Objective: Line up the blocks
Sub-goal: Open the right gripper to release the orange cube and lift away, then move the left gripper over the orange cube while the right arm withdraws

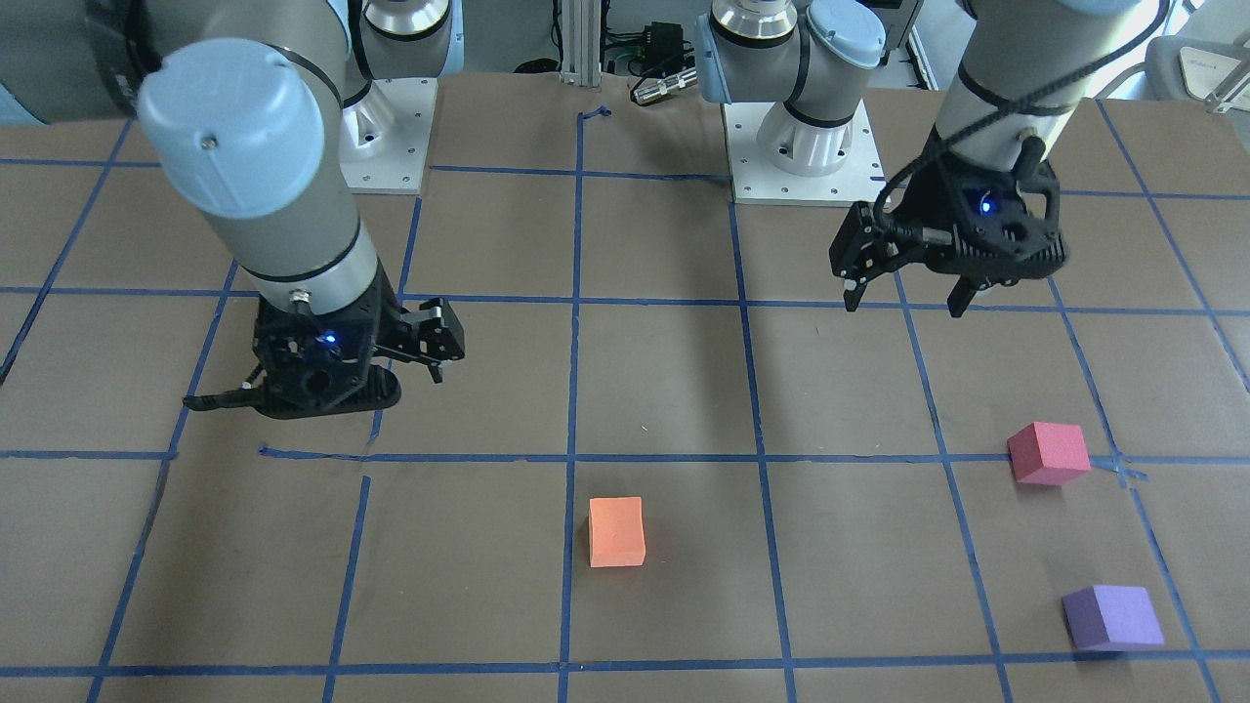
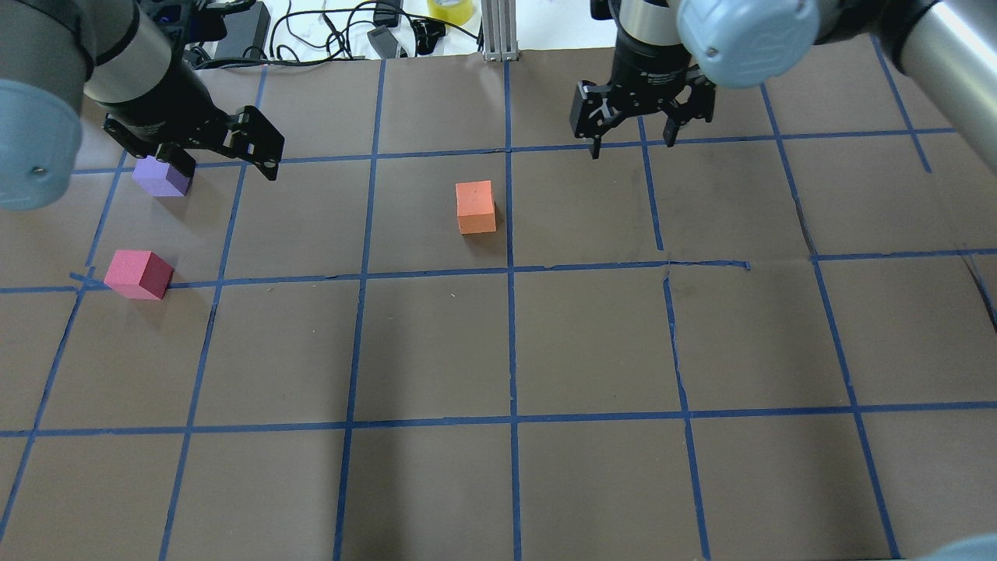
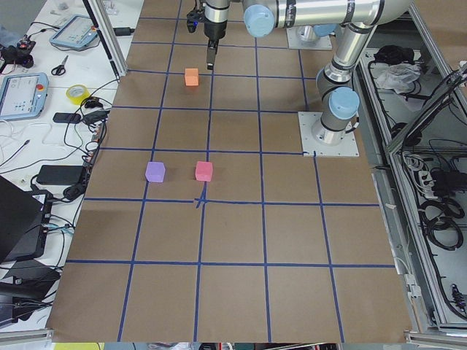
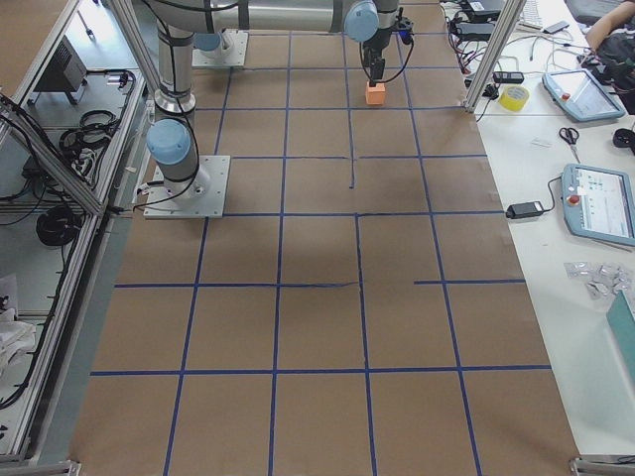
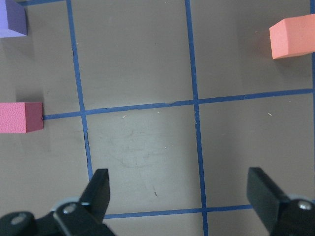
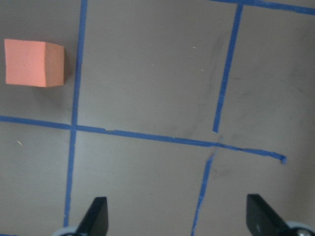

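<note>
The orange block lies about midway along the counter, in the half toward the edge across from the robot, just beside a blue tape line. The pinkish-red block and the purple block sit well apart from it, toward the counter's left end. The purple one is nearer the far edge, and the pinkish-red one sits at a crossing of tape lines. The three do not form a line.

The left claw hangs above the counter with its fingers spread wide and nothing between them. Its wrist view shows the purple and pinkish-red blocks at one side and the orange block at the other. The right claw is also spread and empty, raised over bare counter on the orange block's right-end side and touching no block.
</note>
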You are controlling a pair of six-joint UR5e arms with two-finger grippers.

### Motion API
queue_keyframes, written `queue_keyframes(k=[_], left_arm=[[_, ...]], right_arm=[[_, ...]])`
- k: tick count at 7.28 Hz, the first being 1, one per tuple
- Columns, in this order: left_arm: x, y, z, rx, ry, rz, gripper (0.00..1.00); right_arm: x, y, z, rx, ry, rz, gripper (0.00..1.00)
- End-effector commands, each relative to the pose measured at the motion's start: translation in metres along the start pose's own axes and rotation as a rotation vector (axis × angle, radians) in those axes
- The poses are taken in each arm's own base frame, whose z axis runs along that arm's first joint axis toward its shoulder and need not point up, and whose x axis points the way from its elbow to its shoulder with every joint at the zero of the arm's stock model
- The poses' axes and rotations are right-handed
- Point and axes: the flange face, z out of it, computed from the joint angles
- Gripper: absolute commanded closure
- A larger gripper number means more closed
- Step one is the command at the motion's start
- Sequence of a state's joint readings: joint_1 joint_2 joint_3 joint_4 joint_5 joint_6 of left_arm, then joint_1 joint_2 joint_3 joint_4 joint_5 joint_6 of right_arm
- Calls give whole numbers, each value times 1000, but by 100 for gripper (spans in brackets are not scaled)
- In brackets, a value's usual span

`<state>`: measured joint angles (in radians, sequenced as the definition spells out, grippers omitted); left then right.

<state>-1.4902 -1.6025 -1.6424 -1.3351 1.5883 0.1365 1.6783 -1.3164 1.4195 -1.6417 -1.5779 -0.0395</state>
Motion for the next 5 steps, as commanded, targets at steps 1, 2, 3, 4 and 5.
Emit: queue_keyframes(k=[1,2,3,4,5], left_arm=[[9,-41,58,25,31,-29,0],[38,-54,83,46,88,-40,0],[62,-68,127,25,104,-77,0],[83,-82,157,35,112,-134,0],[111,-94,174,68,124,-163,0]], right_arm=[[47,67,-34,30,63,3,0],[51,90,-43,44,74,13,0],[60,100,-42,9,179,14,0],[55,105,-49,1,203,10,0],[44,102,-43,-2,110,8,0]])
